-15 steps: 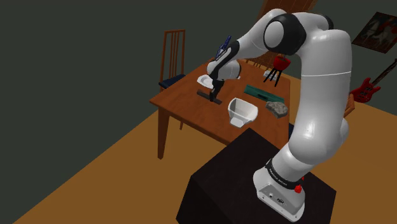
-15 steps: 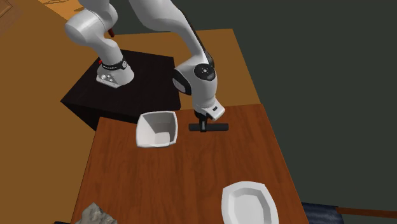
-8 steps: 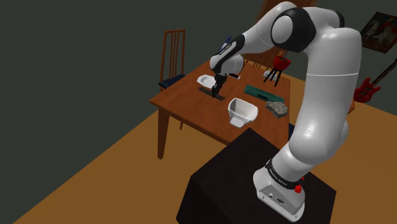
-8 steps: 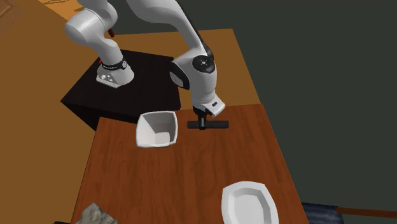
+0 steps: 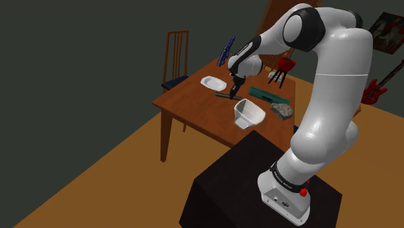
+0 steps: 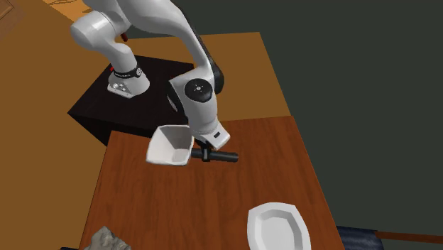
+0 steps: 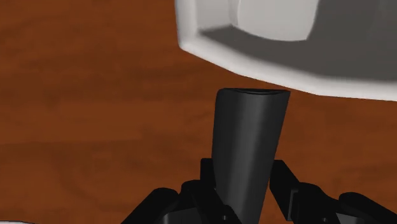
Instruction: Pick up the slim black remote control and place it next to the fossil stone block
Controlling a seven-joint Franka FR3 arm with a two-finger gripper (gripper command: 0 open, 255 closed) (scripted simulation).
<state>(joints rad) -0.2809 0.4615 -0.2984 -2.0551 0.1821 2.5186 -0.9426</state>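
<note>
Two fingers [image 7: 289, 191] of my hand [image 6: 206, 152] clamp the slim black remote control [image 6: 221, 155] near one end, its far tip just beside the white square bowl [image 6: 170, 145] above the wooden tabletop [image 6: 184, 206], well apart from the fossil stone block [image 5: 283, 111].

A brown wooden table [image 5: 191, 109] stands on an orange-brown floor [image 5: 110, 181], in front of a dark grey-green wall [image 5: 84, 58]. A white square bowl [image 5: 248, 113] sits tilted near the table edge at the shoulder view's lower right. Its walls narrow toward the base. A white plate [image 5: 213, 83] with cut corners lies flat, well apart from the bowl, on the side toward a wooden chair [image 5: 176, 55] with a dark blue seat. A flat teal box [image 5: 267, 94] lies farther back on the table. Beyond it stands a small red thing on black legs [image 5: 283, 68] — too small to name. A red guitar [image 5: 374, 89] leans at the shoulder view's right edge, with a framed picture [image 5: 388, 32] on the wall above it.
</note>
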